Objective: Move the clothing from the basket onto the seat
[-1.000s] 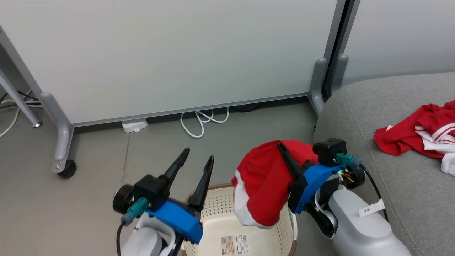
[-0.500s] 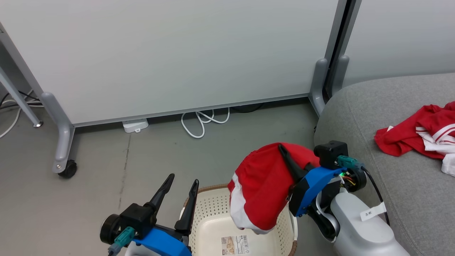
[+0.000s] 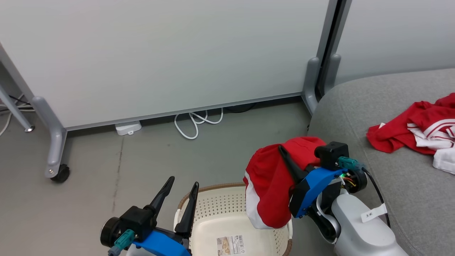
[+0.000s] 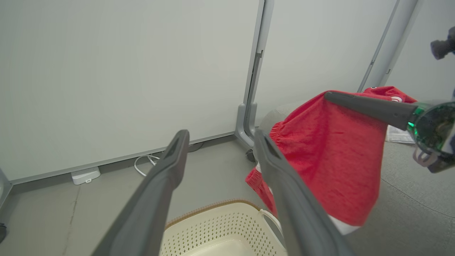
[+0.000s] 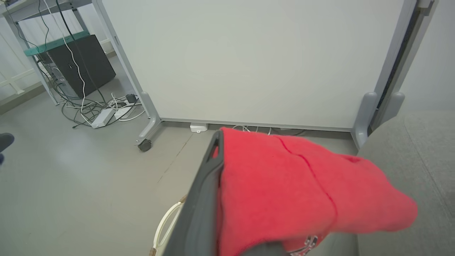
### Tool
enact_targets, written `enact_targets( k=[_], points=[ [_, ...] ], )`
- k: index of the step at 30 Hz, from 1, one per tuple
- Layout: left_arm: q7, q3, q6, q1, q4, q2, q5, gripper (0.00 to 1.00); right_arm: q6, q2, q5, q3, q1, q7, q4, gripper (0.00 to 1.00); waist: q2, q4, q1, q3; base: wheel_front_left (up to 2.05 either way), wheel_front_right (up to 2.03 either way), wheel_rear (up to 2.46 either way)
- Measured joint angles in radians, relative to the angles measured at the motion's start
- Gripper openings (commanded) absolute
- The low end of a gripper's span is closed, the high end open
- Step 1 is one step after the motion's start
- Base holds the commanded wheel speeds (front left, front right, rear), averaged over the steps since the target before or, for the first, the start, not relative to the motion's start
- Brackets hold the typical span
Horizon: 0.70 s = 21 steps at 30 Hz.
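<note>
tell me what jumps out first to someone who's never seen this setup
The red garment grabs the eye first, gripped in the shut right gripper and hanging over the right side of the cream basket. Next comes a second garment, red and white, lying crumpled on the grey seat at the right. The left gripper stands open by the basket's left rim, holding nothing.

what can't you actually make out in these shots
Head view: the near side of the basket is cut off by the bottom edge, and the held garment hangs in front of part of its right rim.
Head and right wrist views: the second finger of the right gripper is buried under that garment.
Head view: the second garment on the seat runs off the right edge.
Head view: the label inside the basket is too small to read.
</note>
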State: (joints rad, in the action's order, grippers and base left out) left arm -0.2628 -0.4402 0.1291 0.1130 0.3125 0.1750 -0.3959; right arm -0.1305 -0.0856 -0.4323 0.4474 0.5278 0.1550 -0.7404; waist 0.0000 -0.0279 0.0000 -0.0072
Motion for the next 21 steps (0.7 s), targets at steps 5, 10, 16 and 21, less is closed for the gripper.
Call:
enact_targets(
  k=[5, 10, 16, 21],
  points=[
    [0.0, 0.004, 0.0, -0.003, 0.0, 0.003, -0.001, 1.0, 0.0, 0.001, 0.009, -0.012, -0.004, -0.006, 0.015, 0.0, 0.0, -0.034, 0.0, 0.005, 0.0, 0.0, 0.0],
    [0.0, 0.005, 0.0, -0.002, -0.002, 0.004, -0.002, 1.0, 0.0, 0.003, 0.015, -0.021, -0.006, -0.013, 0.028, 0.0, 0.0, -0.087, 0.0, 0.013, 0.0, 0.0, 0.0],
    [0.0, 0.005, 0.0, 0.006, -0.009, 0.001, -0.001, 1.0, 0.0, 0.004, 0.019, -0.031, -0.009, -0.019, 0.042, 0.0, 0.0, -0.17, 0.0, 0.027, 0.0, 0.0, 0.0],
    [0.0, 0.003, 0.0, 0.018, -0.013, 0.003, 0.0, 1.0, 0.0, 0.004, 0.026, -0.045, -0.01, -0.019, 0.048, 0.0, 0.0, -0.244, 0.0, 0.042, 0.0, 0.0, 0.0]
  ],
)
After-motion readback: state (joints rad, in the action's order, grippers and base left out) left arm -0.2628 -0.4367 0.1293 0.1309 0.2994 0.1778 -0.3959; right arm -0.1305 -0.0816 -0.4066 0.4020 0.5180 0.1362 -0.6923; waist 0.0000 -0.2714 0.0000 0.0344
